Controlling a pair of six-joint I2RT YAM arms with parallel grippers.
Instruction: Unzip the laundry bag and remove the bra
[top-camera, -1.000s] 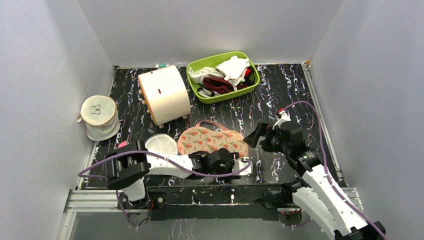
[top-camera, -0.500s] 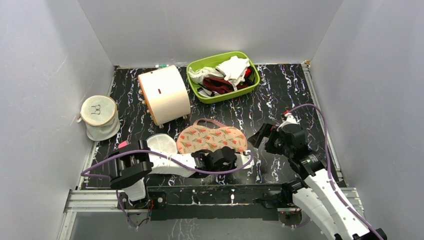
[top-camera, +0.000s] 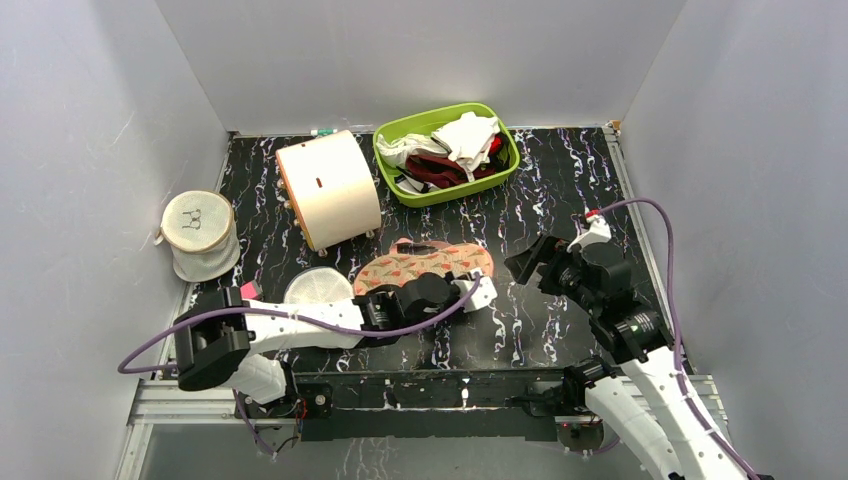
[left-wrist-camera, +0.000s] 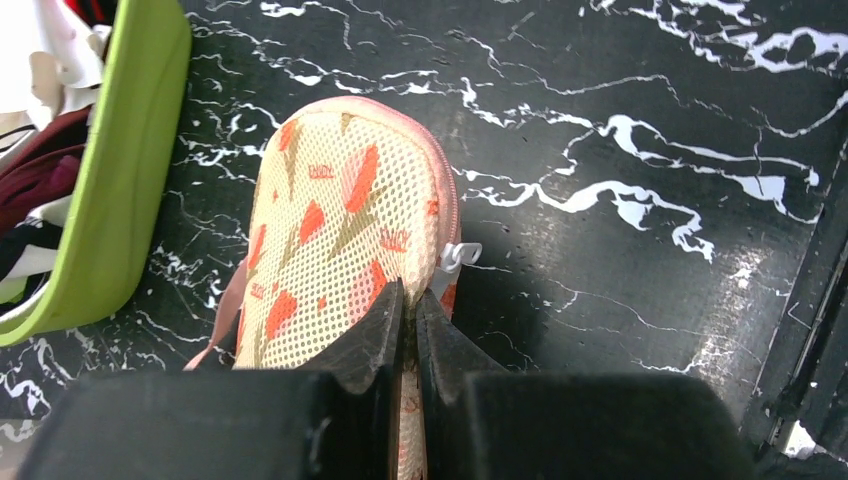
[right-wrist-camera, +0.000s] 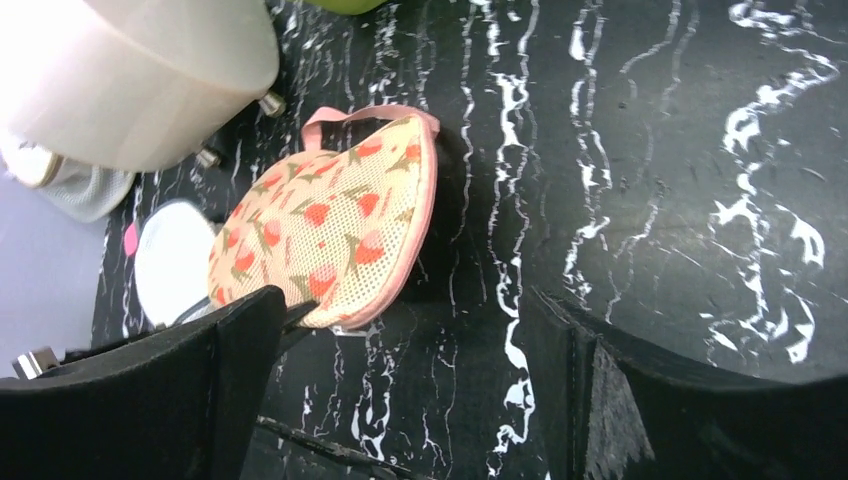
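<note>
Near one green bin, one laundry bag pinched by left claw.

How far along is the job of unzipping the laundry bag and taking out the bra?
Done: nothing yet; the laundry bag looks zipped shut along its pink edging. In hand: the left gripper has its jaws shut on the bag's rim beside the white zip pull; the right gripper hangs open nearby. Left: unzipping and removing the bra, which is not in view.

peach-pink laundry bag with red and green print, lime-green tub, black table veined white
</note>
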